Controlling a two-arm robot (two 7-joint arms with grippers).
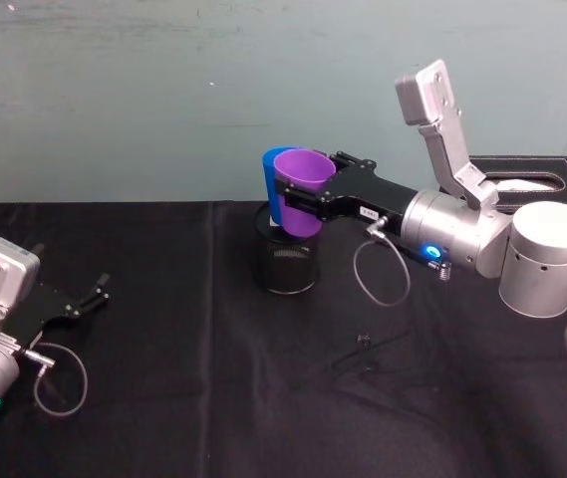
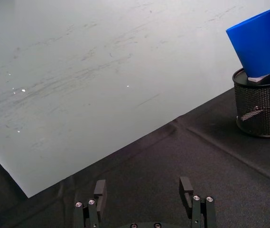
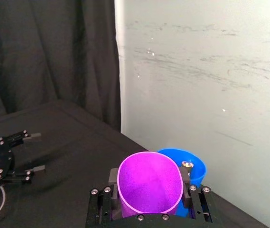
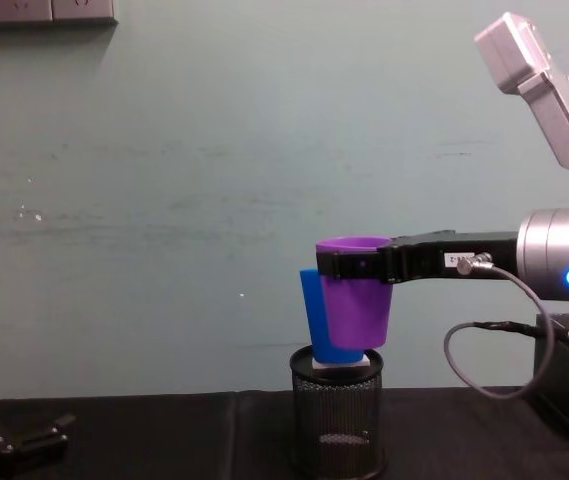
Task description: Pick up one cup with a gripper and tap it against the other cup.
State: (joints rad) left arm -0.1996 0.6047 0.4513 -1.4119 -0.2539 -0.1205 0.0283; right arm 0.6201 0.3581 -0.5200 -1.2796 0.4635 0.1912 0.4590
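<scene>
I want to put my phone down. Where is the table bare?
Bare cloth lies between the left pincer and the mesh holder. Crowded above the holder, where the right pincer holds the purple cup beside the blue cup.

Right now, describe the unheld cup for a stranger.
Right of the idle left gripper, by the far wall, stands a black mesh holder. The blue cup stands on it; the purple cup beside it is clamped in the right gripper.
</scene>
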